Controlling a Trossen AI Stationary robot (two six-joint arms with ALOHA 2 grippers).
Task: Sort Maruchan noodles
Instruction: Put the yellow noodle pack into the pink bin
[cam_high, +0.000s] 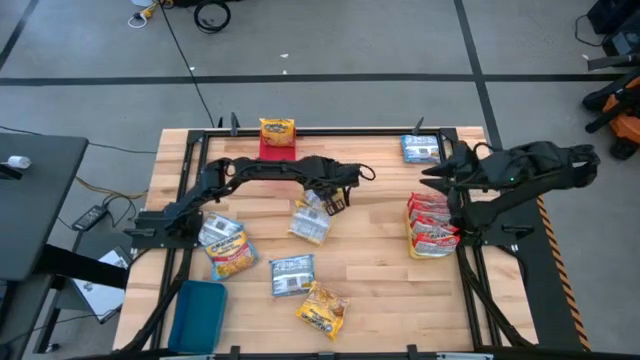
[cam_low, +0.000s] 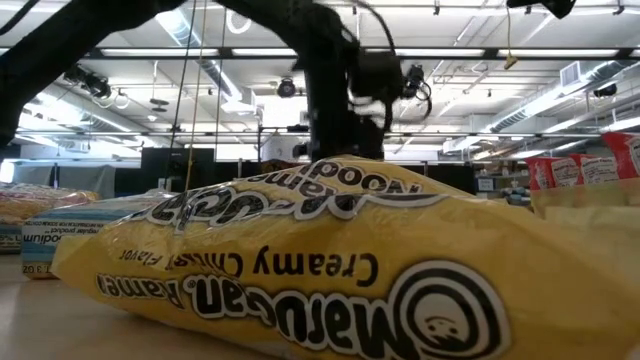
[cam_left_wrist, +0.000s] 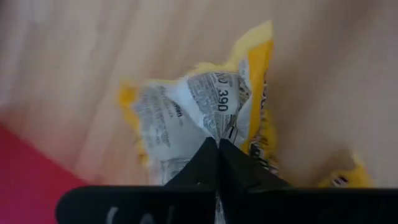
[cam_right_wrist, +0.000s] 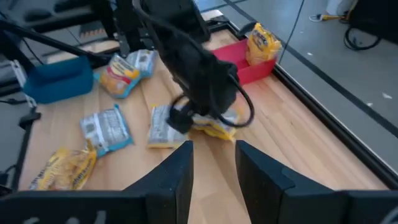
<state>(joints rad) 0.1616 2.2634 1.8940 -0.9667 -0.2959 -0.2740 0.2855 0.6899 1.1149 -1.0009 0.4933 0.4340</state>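
Grey concrete floor (cam_high: 380, 40) with dark seams; black side table (cam_high: 30, 190) at nine o'clock; ceiling strip lights (cam_low: 200, 52) lit.

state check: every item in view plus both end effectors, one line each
left end effector: shut on yellow packet, mid-table
right end effector: open, empty, waiting at the right side
red tray: far edge, one yellow packet on it
blue tray: near-left corner, looks empty
red packets: stacked, right side
loose packets: scattered flat, near-left half of the table
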